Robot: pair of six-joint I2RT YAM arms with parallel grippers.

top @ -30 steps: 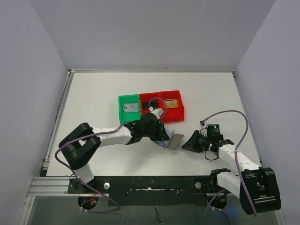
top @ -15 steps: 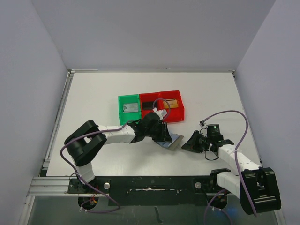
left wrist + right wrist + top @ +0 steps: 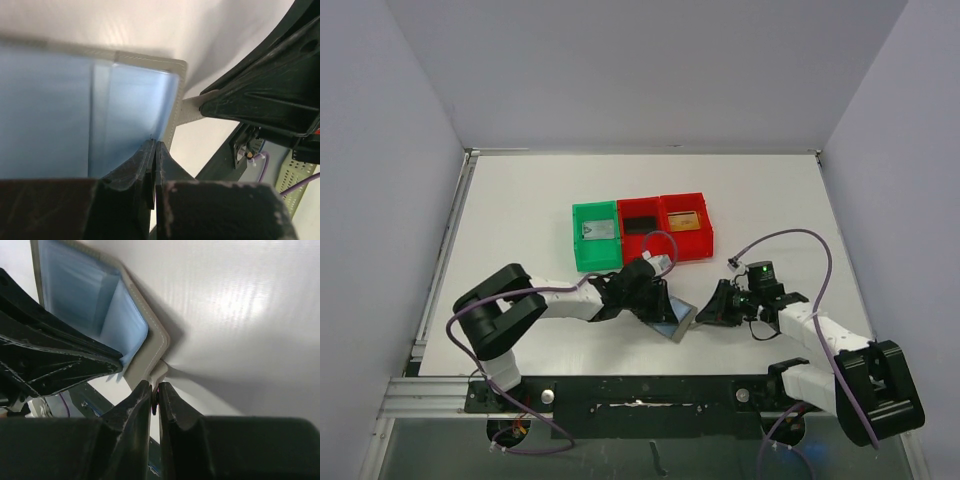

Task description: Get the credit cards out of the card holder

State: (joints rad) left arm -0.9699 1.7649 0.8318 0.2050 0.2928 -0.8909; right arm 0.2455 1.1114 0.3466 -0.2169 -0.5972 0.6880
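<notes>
Top: card holder (image 3: pixel 672 318) open on desk (image 3: pixel 520 220), between both arms, nearer than the bins (image 3: pixel 640 232)
Left wrist: left tool (image 3: pixel 154 146) pinched fully closed, tips at blue pocket (image 3: pixel 135 105) edge
Right wrist: right tool (image 3: pixel 155 390) narrow, clamped on the holder's tab (image 3: pixel 159 371)

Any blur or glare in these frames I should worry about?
Top external: sharp, evenly lit; card holder partly hidden by the left arm. Left wrist: its blue pocket is smeared and soft, left fingers underexposed. Right wrist: bright sheen on the table, soft shadow beside the holder.
</notes>
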